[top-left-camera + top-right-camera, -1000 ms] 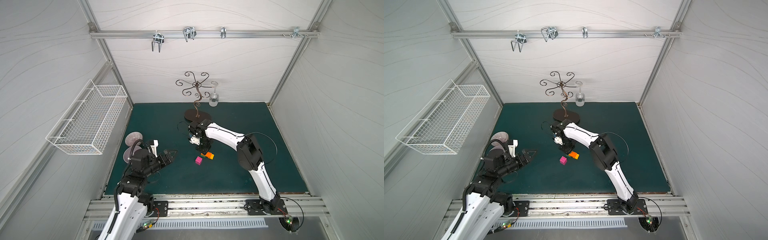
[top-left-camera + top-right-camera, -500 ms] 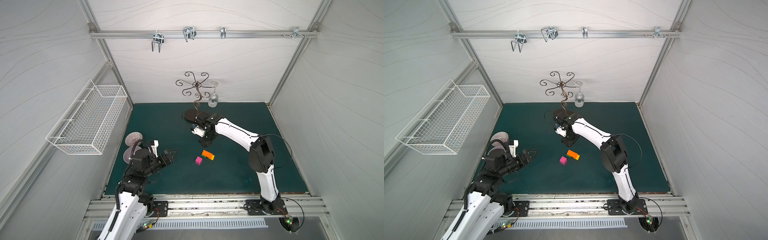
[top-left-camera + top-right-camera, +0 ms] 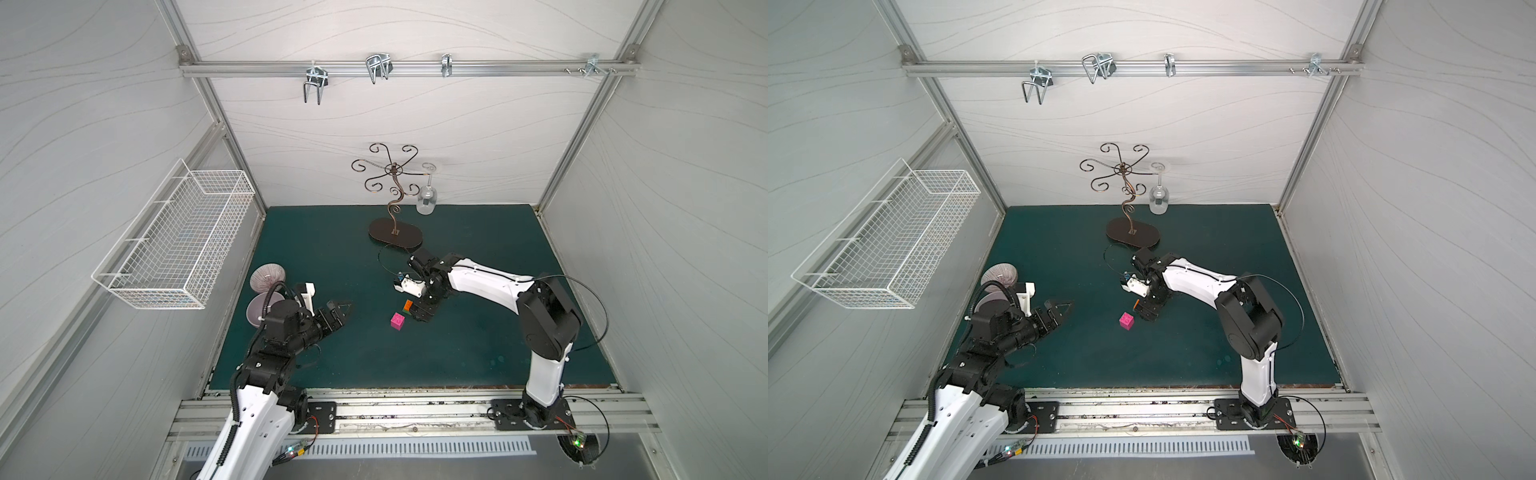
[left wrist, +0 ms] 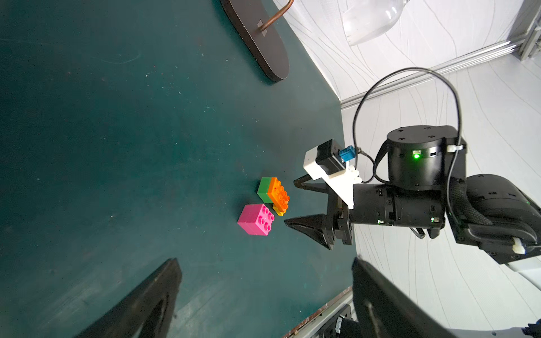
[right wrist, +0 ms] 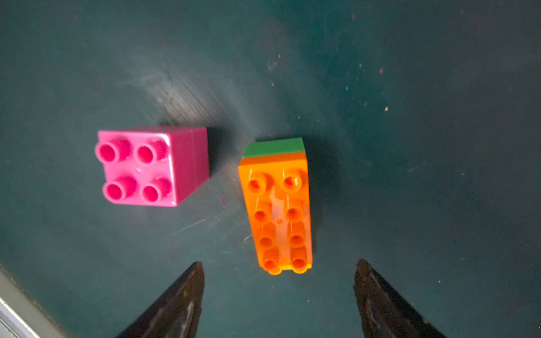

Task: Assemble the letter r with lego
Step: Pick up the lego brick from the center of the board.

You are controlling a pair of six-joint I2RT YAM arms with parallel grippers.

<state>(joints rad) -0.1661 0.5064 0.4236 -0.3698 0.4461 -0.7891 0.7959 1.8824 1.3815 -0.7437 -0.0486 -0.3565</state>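
Your right tool stands wide and empty. Just ahead of its tips, the long orange studded plastic brick sits on a green brick, with a pink square plastic brick beside them on the dark green worktop. Your left tool is wide too, well apart.

yellow brick: mostly hidden under orange brick | wine glass: cut off
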